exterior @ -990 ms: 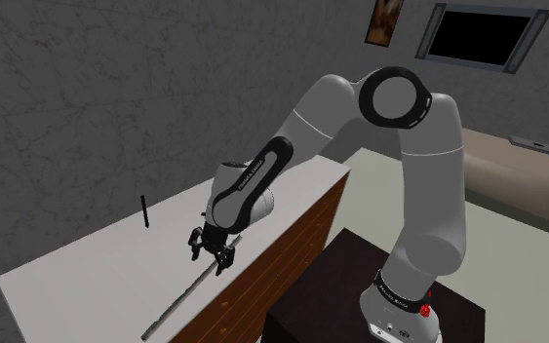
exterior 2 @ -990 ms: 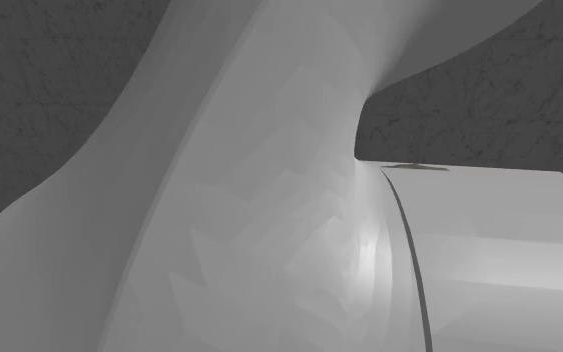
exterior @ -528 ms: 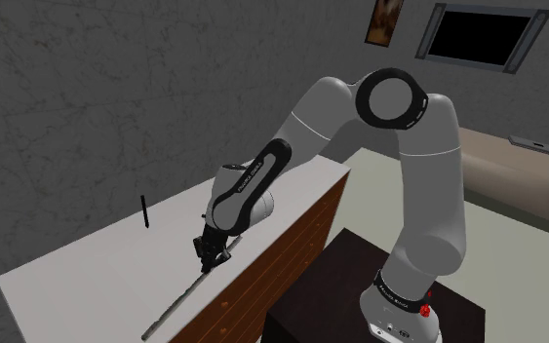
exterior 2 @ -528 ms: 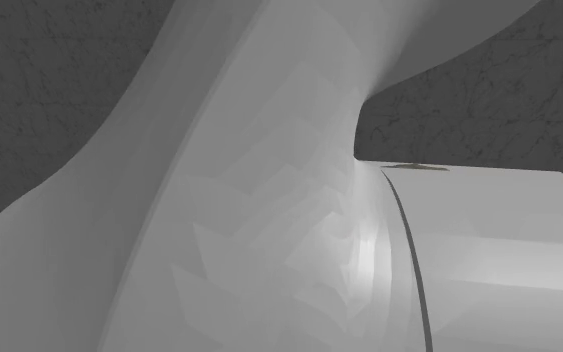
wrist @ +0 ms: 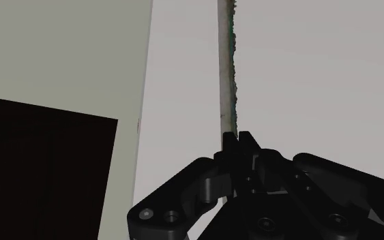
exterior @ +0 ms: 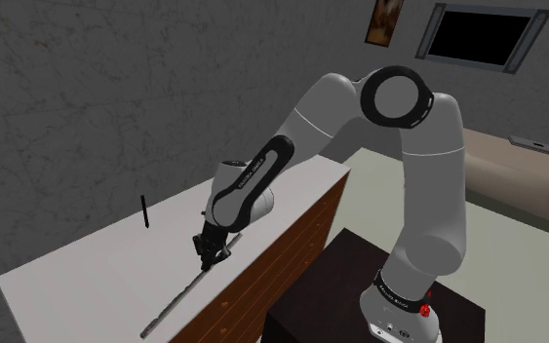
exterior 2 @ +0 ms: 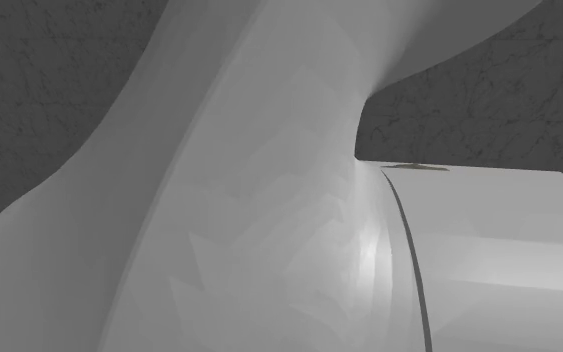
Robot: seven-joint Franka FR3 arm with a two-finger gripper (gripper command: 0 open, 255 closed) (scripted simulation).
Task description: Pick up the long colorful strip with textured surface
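- The white arm (exterior: 399, 97) bends from the upper right down to centre-left in the shoulder view. In the second exterior view its pale shell stands close before a dark wall (exterior 2: 49, 80).
- A white-topped cabinet (exterior: 87, 263) with wood fronts crosses the lower left.
- The dark stand (exterior: 340, 283) sits at lower right.
- The strip (exterior: 176, 304) lies along the top's front edge as a thin grey line. The wrist view adds a rough green edge.
- The gripper (wrist: 238, 142) has its fingers closed narrow on the strip partway along.
- A black rod (exterior: 145, 211) stands upright, left of centre.
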